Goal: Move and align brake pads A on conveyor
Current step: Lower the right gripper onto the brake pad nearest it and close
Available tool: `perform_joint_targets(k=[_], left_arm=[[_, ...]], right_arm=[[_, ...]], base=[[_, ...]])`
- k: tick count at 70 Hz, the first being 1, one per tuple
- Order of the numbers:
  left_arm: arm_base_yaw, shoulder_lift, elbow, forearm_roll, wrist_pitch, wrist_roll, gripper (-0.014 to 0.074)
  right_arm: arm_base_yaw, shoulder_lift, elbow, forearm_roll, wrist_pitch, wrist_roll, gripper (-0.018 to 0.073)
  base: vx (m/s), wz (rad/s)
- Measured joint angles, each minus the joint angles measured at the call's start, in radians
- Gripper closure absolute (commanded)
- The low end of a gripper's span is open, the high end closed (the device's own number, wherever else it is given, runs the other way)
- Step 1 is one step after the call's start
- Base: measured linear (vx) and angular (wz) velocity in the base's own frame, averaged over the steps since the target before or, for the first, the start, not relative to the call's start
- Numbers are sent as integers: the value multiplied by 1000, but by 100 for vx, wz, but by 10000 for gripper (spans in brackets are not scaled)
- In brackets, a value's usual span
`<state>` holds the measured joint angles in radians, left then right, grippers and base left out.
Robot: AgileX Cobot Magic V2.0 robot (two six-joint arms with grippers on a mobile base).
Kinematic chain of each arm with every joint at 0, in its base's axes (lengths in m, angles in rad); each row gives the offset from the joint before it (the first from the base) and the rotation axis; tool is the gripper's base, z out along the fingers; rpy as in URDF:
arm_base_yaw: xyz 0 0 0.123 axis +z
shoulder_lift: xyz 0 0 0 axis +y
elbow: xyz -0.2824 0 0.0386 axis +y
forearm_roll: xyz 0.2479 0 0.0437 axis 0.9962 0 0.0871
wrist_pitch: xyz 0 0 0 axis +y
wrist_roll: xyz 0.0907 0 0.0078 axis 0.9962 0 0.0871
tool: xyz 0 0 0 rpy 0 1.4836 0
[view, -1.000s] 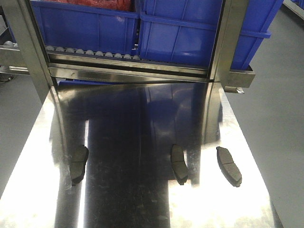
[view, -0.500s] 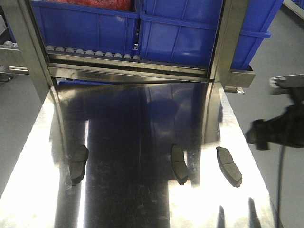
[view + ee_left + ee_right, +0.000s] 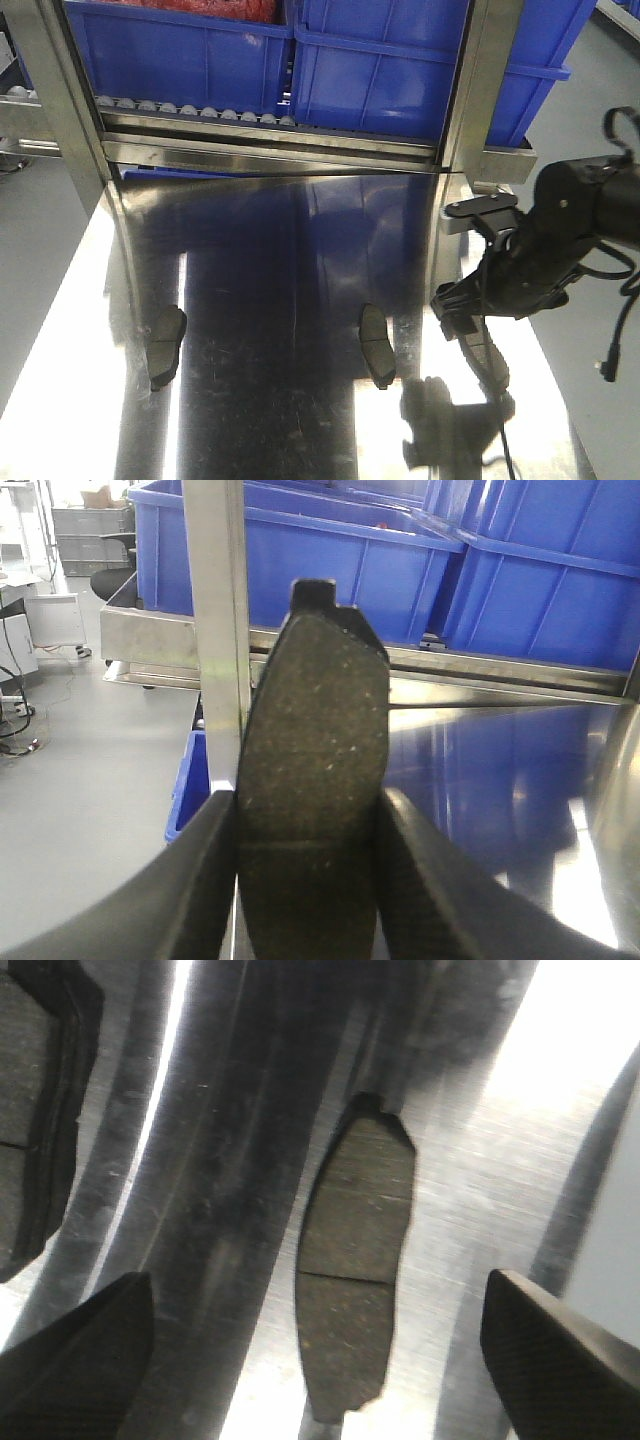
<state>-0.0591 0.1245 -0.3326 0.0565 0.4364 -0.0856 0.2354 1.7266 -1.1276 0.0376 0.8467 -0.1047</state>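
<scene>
The right gripper (image 3: 318, 1290) hangs right over a brake pad (image 3: 355, 1250) lying flat on the shiny table (image 3: 480, 1160), jaws wide apart with the pad's long sides facing them, while the left gripper (image 3: 308, 800) is squeezed tight on a second brake pad (image 3: 315, 720).

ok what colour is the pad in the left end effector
The brake pad is dark brownish grey with fine pale specks, clearest in the left wrist view.
</scene>
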Motion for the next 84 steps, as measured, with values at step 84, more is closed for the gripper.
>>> perform_joint_targets(k=[84], left_arm=[[0, 0, 0, 0, 0, 0, 450]], right_arm=[[9, 134, -5, -11, -36, 2, 120]], base=[[0, 0]])
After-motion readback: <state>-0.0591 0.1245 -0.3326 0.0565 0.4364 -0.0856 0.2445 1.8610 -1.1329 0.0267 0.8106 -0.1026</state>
